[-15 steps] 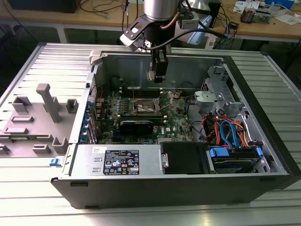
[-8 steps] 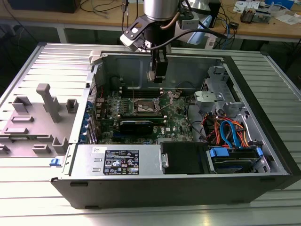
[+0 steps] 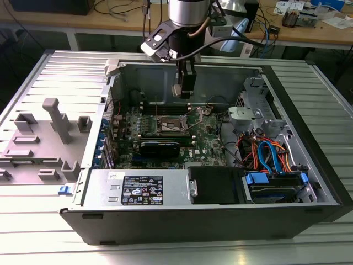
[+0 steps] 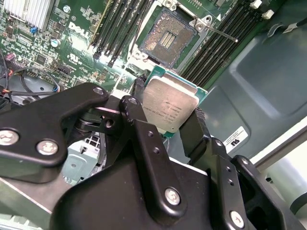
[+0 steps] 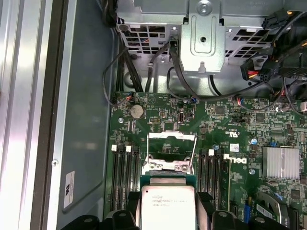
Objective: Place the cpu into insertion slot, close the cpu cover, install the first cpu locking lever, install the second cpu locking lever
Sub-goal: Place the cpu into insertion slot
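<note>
My gripper [image 3: 185,93] hangs inside the open computer case, above the green motherboard [image 3: 204,144], and is shut on the cpu. The cpu [image 4: 169,103] is a small square chip with a dull silver top on a green edge, clamped between the two black fingers [image 4: 193,130]; it also shows in the first wrist view [image 5: 168,203]. The insertion slot [image 4: 167,37] lies open with its dark gold-tinted centre bare, a short way beyond the chip. The cpu cover [image 5: 171,137] stands raised at the slot's right side in the exterior view. A thin locking lever [image 4: 221,32] sticks out beside the slot.
Black memory slots [image 4: 117,28] flank the socket on both sides. A black graphics card [image 3: 160,148] lies nearer the front, with the power supply [image 3: 138,190] before it. Blue and orange cables [image 3: 270,157] fill the exterior view's right. A grey fixture [image 3: 52,132] stands outside the case.
</note>
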`<state>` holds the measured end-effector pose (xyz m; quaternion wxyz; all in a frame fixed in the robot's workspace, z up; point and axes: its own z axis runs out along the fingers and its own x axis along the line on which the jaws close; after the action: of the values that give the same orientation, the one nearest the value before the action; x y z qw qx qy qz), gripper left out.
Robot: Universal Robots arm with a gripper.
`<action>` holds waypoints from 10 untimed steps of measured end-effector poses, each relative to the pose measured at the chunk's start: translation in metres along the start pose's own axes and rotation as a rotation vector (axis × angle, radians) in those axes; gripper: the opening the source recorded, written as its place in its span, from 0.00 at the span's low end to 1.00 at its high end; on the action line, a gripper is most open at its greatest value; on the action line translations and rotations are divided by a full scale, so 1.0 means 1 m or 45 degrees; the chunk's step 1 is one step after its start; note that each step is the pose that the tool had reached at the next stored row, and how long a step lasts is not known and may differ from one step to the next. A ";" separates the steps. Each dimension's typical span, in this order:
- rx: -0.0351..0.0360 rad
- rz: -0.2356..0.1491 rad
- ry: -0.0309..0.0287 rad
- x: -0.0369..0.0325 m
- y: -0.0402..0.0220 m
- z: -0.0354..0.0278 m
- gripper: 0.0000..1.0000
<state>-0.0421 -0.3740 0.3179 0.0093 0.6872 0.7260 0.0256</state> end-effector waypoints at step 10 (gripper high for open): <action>0.0057 0.011 -0.0003 -0.0002 -0.0004 0.0076 0.54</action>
<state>-0.0421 -0.3740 0.3103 0.0078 0.6903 0.7231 0.0239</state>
